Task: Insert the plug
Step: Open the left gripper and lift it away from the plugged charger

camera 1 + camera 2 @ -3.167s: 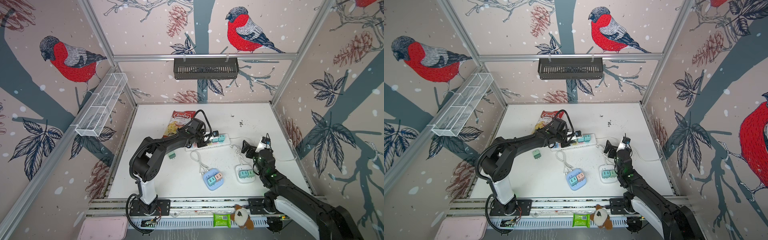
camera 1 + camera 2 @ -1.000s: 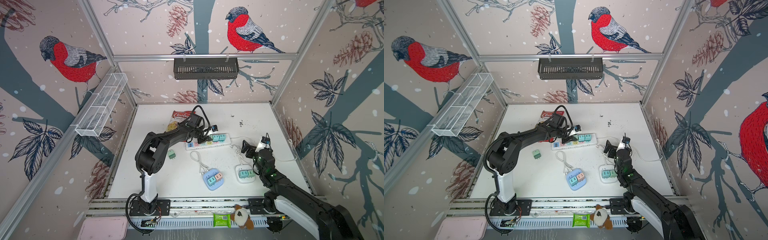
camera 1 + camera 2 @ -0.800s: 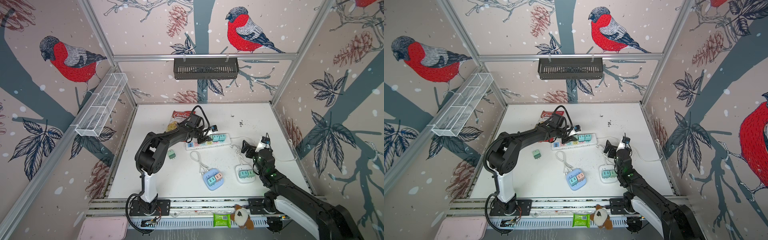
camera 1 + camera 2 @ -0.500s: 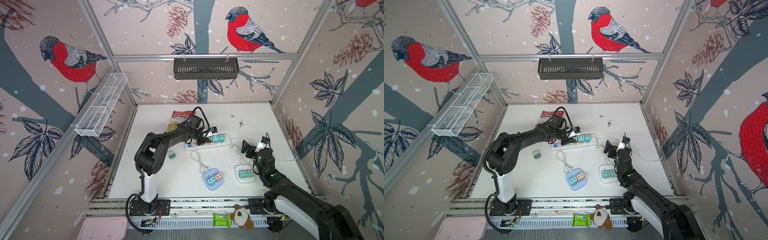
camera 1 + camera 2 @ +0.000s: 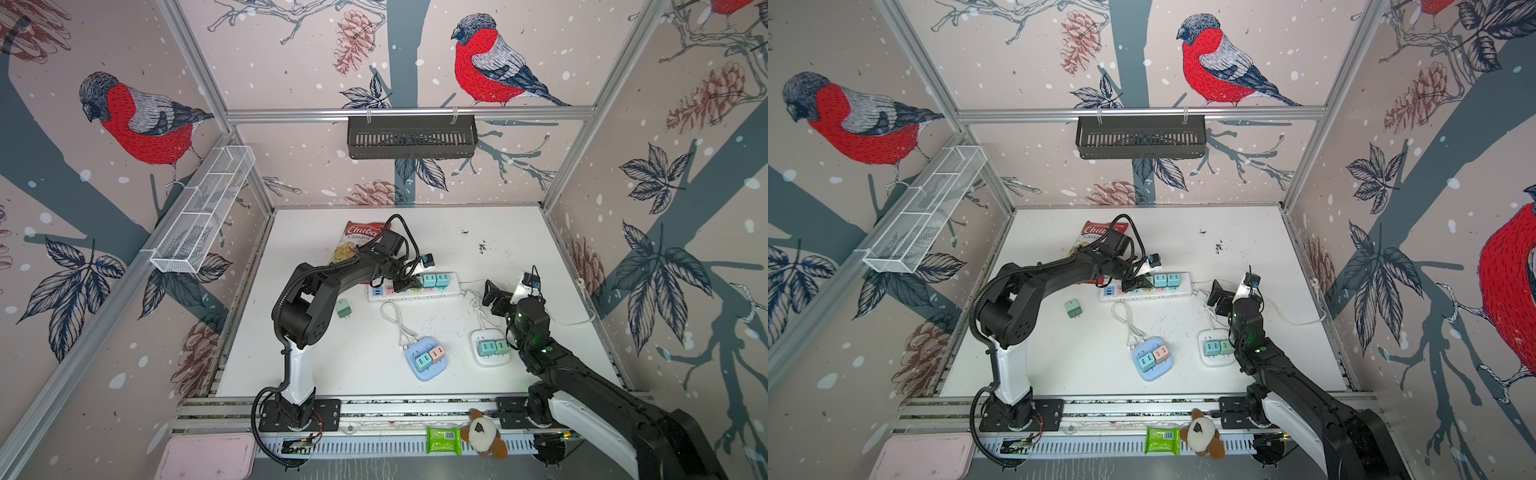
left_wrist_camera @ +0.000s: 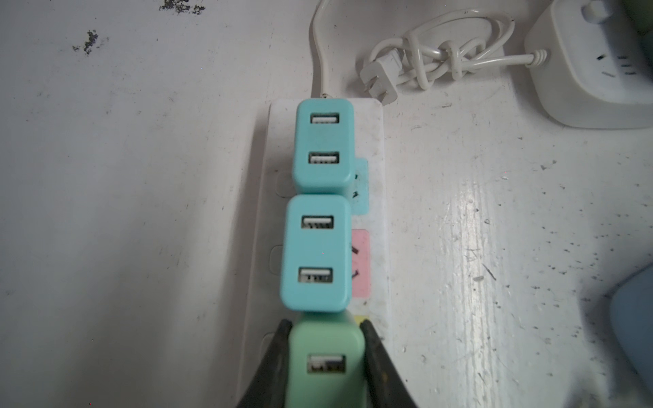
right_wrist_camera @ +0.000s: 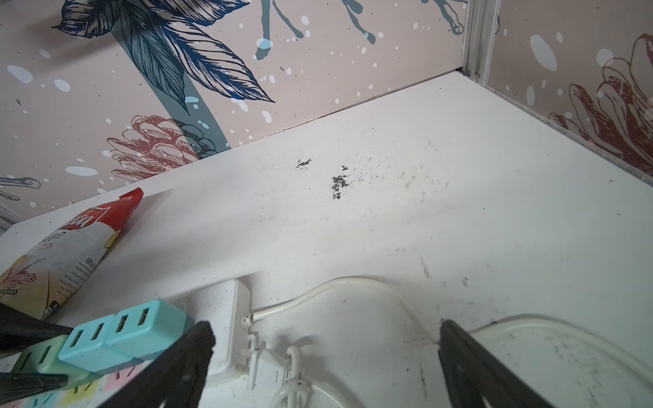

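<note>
Your left gripper (image 6: pixel 325 328) is clenched on the mint-green plastic USB charger plug (image 6: pixel 325 367), with one black finger (image 6: pixel 277 353) pressed against each side of it. You hold that plug over the long white plastic power strip (image 6: pixel 375 148), at the yellow socket patch. It touches the nearer of the two teal USB chargers (image 6: pixel 316 252), which stand side by side in the strip. These views do not show whether its prongs are seated in the socket.

Your right gripper (image 7: pixel 325 330) is released, its jaws spread wide with nothing between them. It hovers by the strip's cord end, close to the bundled white cable (image 7: pixel 279 367).

In both top views a second mint-green charger (image 5: pixel 343 309) lies loose on the white table (image 5: pixel 498 232), apart from the strip and beside the left arm's elbow.
</note>
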Available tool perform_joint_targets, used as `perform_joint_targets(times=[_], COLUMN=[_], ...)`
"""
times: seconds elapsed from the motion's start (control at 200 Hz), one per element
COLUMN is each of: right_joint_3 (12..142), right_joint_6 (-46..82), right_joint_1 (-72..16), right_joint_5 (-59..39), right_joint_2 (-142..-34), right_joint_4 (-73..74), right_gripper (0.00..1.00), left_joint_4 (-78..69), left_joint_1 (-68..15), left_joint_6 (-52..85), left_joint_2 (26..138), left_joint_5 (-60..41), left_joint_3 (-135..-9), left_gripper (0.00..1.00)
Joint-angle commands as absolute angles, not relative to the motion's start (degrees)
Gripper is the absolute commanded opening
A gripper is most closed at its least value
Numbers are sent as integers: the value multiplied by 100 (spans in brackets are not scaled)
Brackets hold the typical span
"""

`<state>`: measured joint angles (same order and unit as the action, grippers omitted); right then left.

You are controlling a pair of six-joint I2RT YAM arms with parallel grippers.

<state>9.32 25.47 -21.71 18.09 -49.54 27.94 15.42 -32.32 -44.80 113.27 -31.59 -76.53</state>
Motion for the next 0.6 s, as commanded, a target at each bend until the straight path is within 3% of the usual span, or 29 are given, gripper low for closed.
perform_joint_targets(times=[0.0,0.135,0.175,0.19,0.195,0.21,0.225,0.595], right_joint_3=[977,985,987,985,985,984,984,948], right_joint_6=[2575,2588,2594,2593,2593,2596,2600,2621], right_joint_1=[-2179,-2179,-2175,-2179,-2179,-2171,-2175,-2148], right_joint_5=[1802,1797,1793,1793,1793,1793,1793,1755], right_joint_2=[-4958,-4942,-4927,-4922,-4918,-4913,-4909,-4755], right_joint_4=[2815,2778,2764,2760,2756,2752,2747,2699], right_gripper=[99,99,100,99,100,100,100,100], left_joint_4=[1984,1966,1872,1827,1810,1752,1692,223], left_joint_1=[-3242,-3248,-3268,-3277,-3282,-3291,-3295,-3512], left_joint_6=[-4511,-4491,-4408,-4372,-4361,-4342,-4309,-2101], left_joint_2=[11356,11289,11208,11173,11155,11101,11043,8426], left_joint_5=[-2841,-2772,-2711,-2686,-2679,-2660,-2646,-990], left_joint_3=[-7586,-7576,-7540,-7519,-7508,-7484,-7452,-6645], left_gripper=[0,2,26,47,62,92,98,99])
